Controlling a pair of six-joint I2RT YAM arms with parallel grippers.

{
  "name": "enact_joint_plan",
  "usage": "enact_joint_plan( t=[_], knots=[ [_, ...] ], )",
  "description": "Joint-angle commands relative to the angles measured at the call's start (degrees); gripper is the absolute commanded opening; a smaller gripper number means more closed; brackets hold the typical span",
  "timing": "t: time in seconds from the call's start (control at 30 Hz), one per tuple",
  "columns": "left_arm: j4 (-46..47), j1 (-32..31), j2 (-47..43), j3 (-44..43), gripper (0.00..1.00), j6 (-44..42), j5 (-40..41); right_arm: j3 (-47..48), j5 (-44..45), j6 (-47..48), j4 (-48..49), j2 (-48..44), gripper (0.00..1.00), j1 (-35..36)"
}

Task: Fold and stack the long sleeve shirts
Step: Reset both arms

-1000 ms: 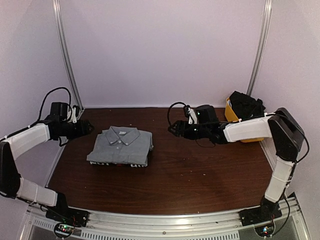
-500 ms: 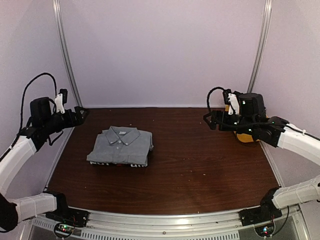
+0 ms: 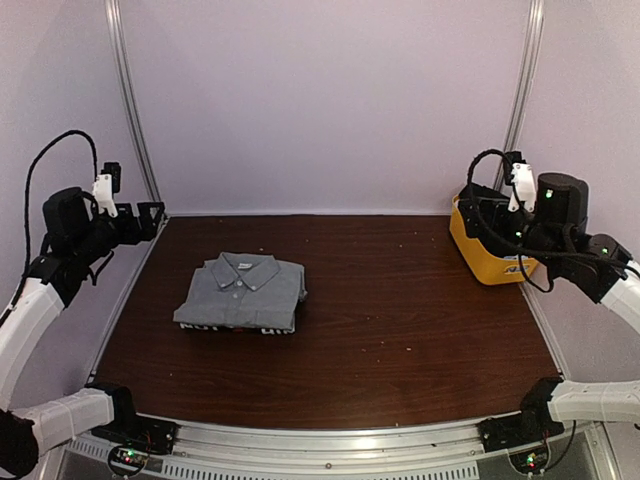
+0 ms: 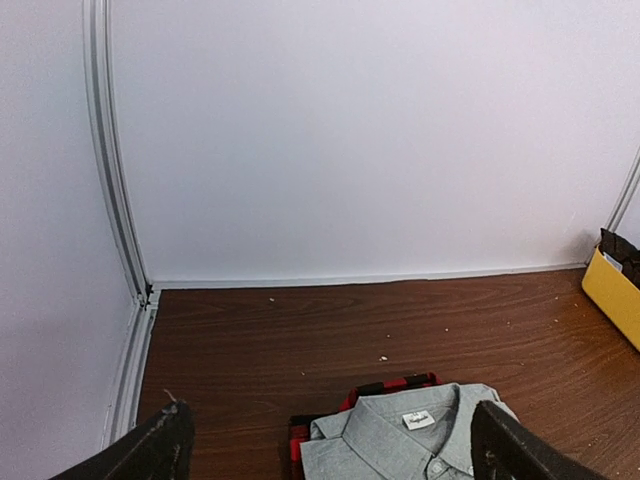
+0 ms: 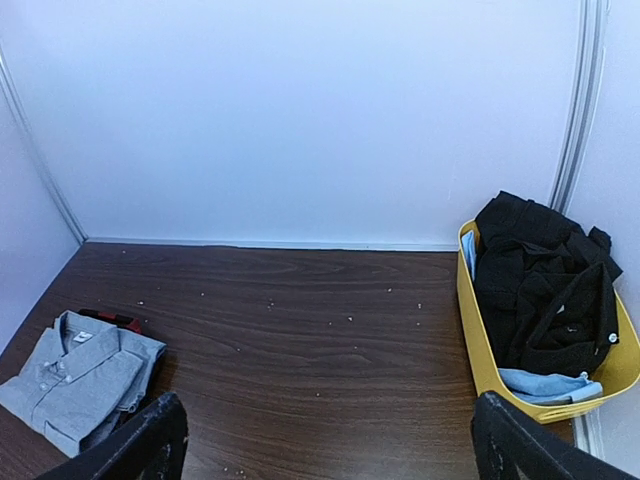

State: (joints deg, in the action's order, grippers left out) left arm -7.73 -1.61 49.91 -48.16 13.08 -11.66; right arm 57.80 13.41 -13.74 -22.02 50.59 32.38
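A: Where are the shirts?
B: The grey shirt [image 3: 242, 290] lies folded on the left half of the counter [image 3: 400, 310], collar toward the back wall, buttons up. The plaid shirt [image 4: 390, 384] is under it. Only a red-and-black edge shows behind the collar, plus a dark strip with white marks along the near hem.
A: Stacked square?
B: Nearly. The grey one covers almost all of the plaid one.
A: And the left tool?
B: The left tool [image 3: 148, 213] hangs in the air over the counter's left edge, well apart from the stack. Its fingers are spread wide with nothing between them, and its camera looks toward the collar.
A: The right one?
B: The right tool [image 3: 478, 212] hovers at the far right, near the bin [image 3: 490, 262], also spread wide and holding nothing.
A: What is in the bin?
B: Dark clothes [image 5: 535, 280] heaped above the rim, with a bit of blue cloth [image 5: 545, 383] under them at the near end. The bin stands in the counter's right back corner, well apart from the shirts.
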Motion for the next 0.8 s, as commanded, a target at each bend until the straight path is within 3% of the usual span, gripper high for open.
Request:
enact_joint_plan(
  t=[0.0,0.77],
  knots=[
    [5.43,-0.24,-3.88,2.42,0.98,-2.42,1.11,-1.44,3.38,3.73,1.25,-1.43,1.00,-0.21],
    [5.15,-0.24,-2.39,2.90,0.98,-1.22,-1.83,-4.59,3.51,2.42,3.25,-1.62,1.00,-0.24]
  ],
)
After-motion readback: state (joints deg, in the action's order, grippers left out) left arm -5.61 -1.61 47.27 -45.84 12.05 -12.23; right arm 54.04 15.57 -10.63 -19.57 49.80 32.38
